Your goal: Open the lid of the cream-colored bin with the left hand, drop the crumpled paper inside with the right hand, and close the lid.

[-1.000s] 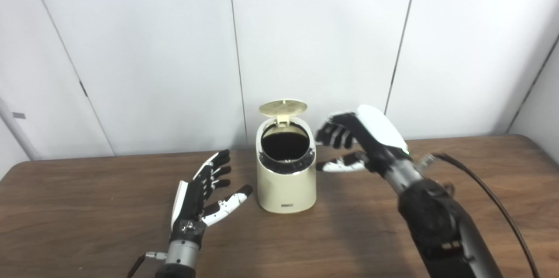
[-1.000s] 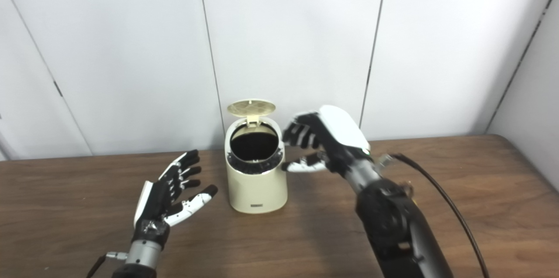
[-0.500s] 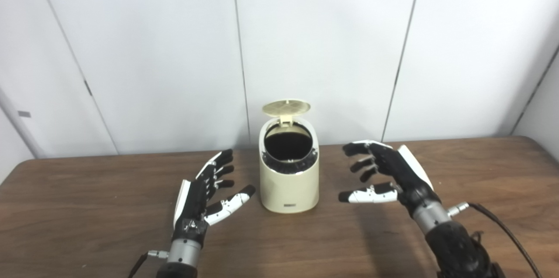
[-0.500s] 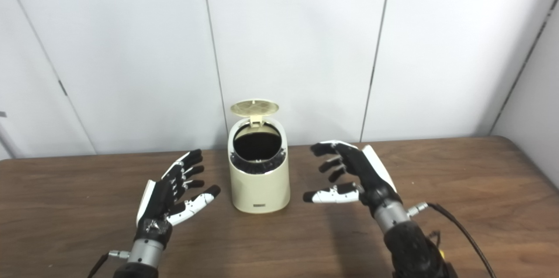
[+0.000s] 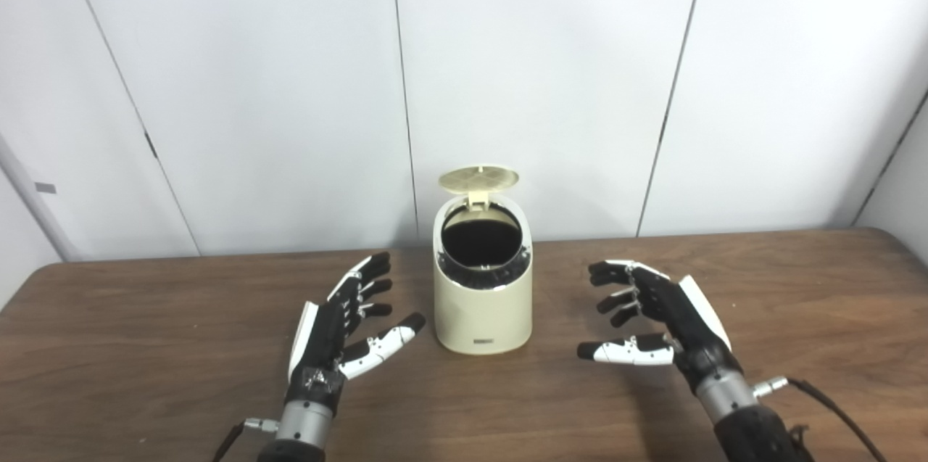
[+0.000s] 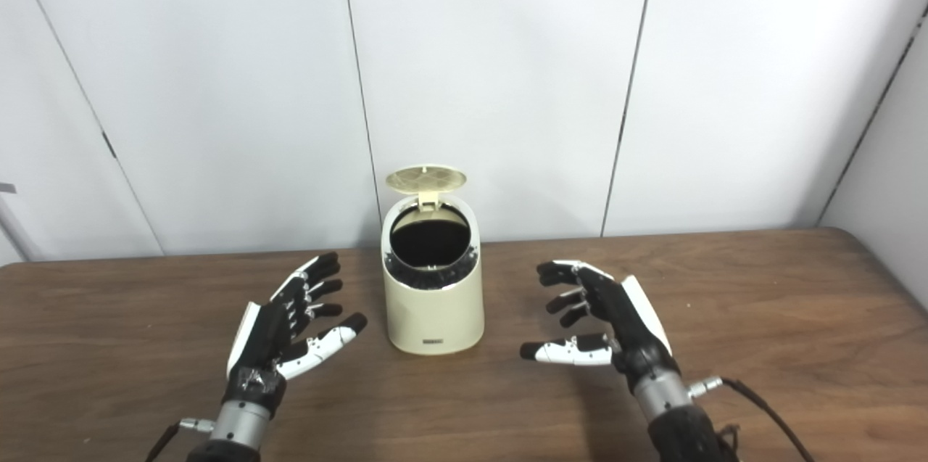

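The cream-colored bin [image 5: 483, 302] stands upright at the middle of the brown table [image 5: 145, 346]. Its round lid [image 5: 479, 178] is flipped up at the back, and the mouth [image 5: 481, 241] shows a dark inside. My left hand [image 5: 346, 320] is open and empty, fingers spread, just left of the bin and apart from it. My right hand [image 5: 656, 317] is open and empty, fingers spread, to the right of the bin and low over the table. No crumpled paper shows in either view.
A white panelled wall [image 5: 551, 70] stands right behind the table. A black cable [image 5: 834, 411] trails from my right wrist over the table at the lower right.
My right hand has come down and back from beside the bin's mouth to low over the table on the right. The left hand and the bin stayed put. The camera shifted slightly.
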